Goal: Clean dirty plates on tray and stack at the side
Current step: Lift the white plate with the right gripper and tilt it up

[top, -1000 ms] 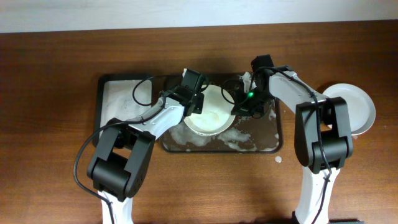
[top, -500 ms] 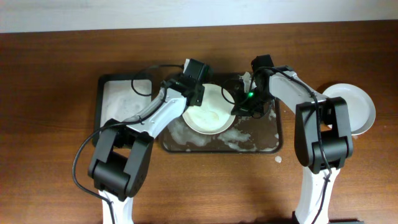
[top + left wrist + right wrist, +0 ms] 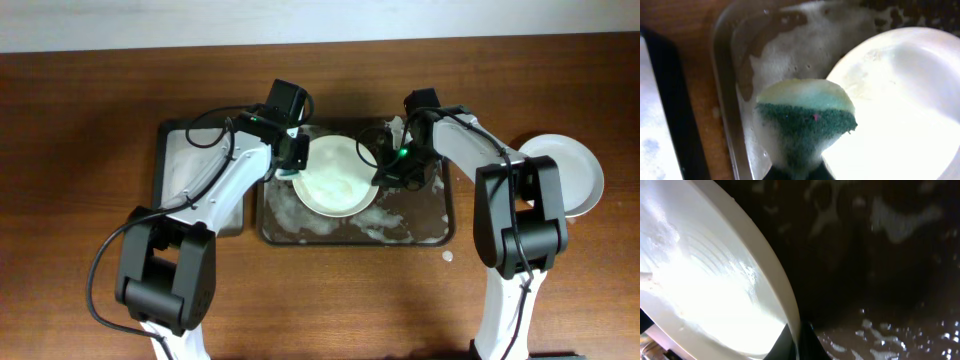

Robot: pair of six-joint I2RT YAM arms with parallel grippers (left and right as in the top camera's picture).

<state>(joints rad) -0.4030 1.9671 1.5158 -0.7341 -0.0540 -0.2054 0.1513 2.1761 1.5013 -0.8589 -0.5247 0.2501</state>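
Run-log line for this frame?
right gripper: shut on round white plate rim | left gripper: shut on green-yellow sponge at plate edge | plate: in dark foamy rectangular tray

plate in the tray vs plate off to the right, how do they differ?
Tray plate lies in the foamy tray, soapy, its rim pinched by the right gripper; side plate sits on the wooden table, no gripper on it, looks clean. Both round, white, similar size.
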